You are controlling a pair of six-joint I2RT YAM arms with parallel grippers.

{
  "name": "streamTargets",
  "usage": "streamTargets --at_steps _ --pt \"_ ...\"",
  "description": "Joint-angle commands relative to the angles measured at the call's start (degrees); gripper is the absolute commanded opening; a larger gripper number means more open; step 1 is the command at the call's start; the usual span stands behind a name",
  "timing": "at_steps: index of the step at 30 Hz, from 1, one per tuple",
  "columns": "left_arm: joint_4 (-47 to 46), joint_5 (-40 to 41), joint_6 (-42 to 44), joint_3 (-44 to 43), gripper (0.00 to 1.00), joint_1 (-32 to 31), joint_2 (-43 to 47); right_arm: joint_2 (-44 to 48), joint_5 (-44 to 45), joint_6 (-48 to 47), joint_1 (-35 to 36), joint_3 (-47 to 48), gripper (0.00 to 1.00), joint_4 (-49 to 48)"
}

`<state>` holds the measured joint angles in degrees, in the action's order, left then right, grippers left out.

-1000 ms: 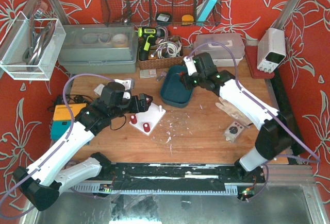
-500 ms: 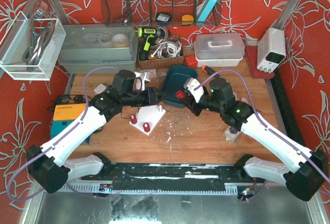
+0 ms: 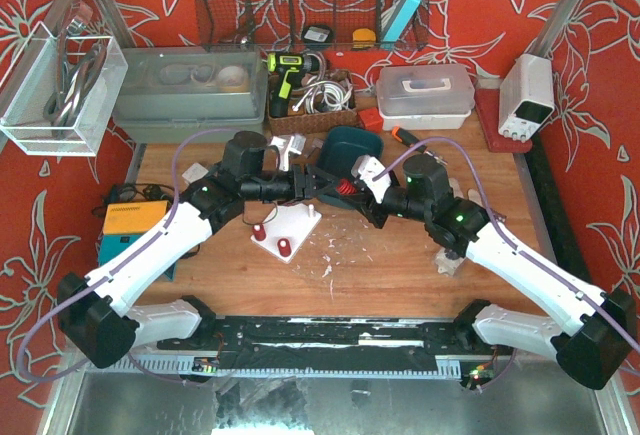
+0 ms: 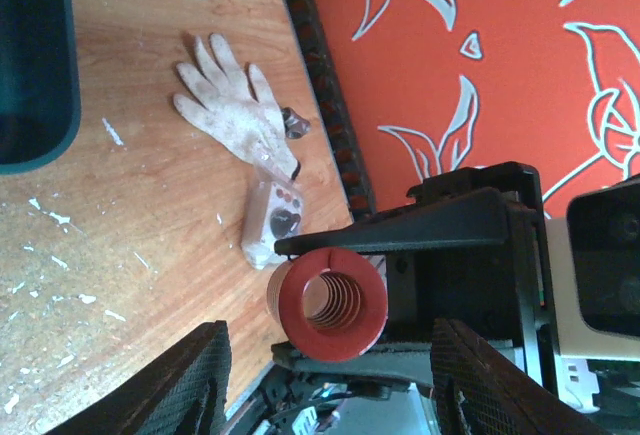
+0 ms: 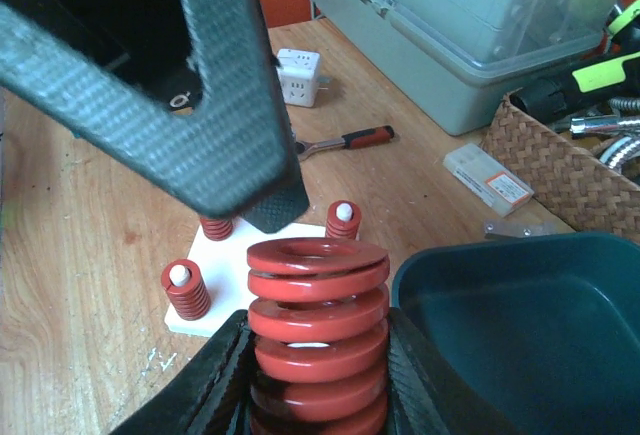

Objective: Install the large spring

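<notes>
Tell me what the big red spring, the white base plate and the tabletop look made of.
The big red spring: likely steel with a glossy red coating; thick flat coils shine. The white base plate: probably plastic, matte, uniform white; not certain. The tabletop: wood, visible grain, scuffed with white flecks.

Left fingers [image 4: 195, 385] spread wide, right fingers [image 5: 215, 385] clamped tight, facing each other

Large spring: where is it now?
Top view, centre: large spring held in the right claw, beside the teal tray, facing the left claw.
</notes>
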<state>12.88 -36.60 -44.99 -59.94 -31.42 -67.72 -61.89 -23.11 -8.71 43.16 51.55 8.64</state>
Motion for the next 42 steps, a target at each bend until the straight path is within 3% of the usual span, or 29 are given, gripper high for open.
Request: streamTargets --at_steps 1,19,22,26,28,30,32,35,38,42 --pt "-0.9 -2.2 -0.6 -2.0 0.57 -0.3 -1.2 -0.4 -2.2 -1.1 1.1 0.0 0.05 -3.1" --pt "0.5 -4.0 -1.6 -2.4 0.50 -2.6 -4.2 -1.0 -0.9 -0.4 3.2 0.6 0.04 -5.0" --pt "1.3 -4.1 -1.5 -2.5 0.44 -2.9 -4.5 -1.2 -0.4 -0.5 3.5 0.7 0.04 -5.1" --pt "1.7 -3.6 -1.3 -2.6 0.25 -2.9 -4.3 -1.2 -0.1 -0.6 3.6 0.2 0.06 -4.6" --pt "2.0 -3.2 -0.9 -2.7 0.15 -2.9 -4.3 -1.1 0.5 -0.4 3.7 0.0 0.14 -3.3" --pt "2.8 -2.4 -0.3 -3.1 0.07 -2.9 -4.6 -1.1 1.5 -0.3 3.7 0.0 0.34 -0.7" --pt "5.0 -0.2 1.5 -4.1 0.04 -2.8 -5.1 -0.5 2.9 -0.1 3.6 0.0 0.56 2.7" --pt "10.8 6.7 7.1 -6.8 0.04 -2.8 -6.0 2.8 6.9 1.9 3.6 -2.4 0.81 7.4" --pt "15.5 15.8 13.0 -8.5 0.10 -2.8 -6.5 9.3 12.5 6.9 3.6 -6.7 0.89 9.6" --pt "16.6 27.0 19.1 -6.6 0.07 -2.9 -5.6 17.4 20.6 14.6 3.6 -11.3 0.98 12.8"
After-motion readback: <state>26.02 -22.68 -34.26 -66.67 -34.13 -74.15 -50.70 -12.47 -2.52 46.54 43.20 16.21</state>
